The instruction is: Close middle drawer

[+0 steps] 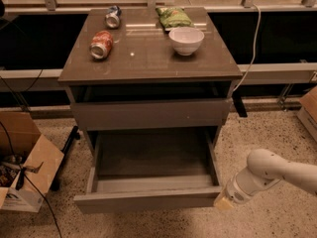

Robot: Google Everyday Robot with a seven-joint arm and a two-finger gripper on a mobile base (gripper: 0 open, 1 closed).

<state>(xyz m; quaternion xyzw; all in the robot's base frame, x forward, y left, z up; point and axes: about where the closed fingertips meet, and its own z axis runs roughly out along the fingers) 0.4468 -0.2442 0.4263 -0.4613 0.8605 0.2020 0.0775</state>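
Note:
The middle drawer [148, 198] is pulled far out of the grey-brown cabinet. Its plain front strip faces me and its bare grey floor [153, 155] is open to view and empty. My gripper [224, 202] is on the end of the white arm [270, 172], which comes in from the right. Its pale tip is right at the right end of the drawer's front strip, low near the floor. I cannot tell whether it touches the strip.
A taller-fronted drawer [148, 114] sits above, slightly out. On the cabinet top [148, 58] are a white bowl [186, 39], a green chip bag [173, 18] and two cans [102, 44]. An open cardboard box [25, 162] stands at left, with cables on the floor.

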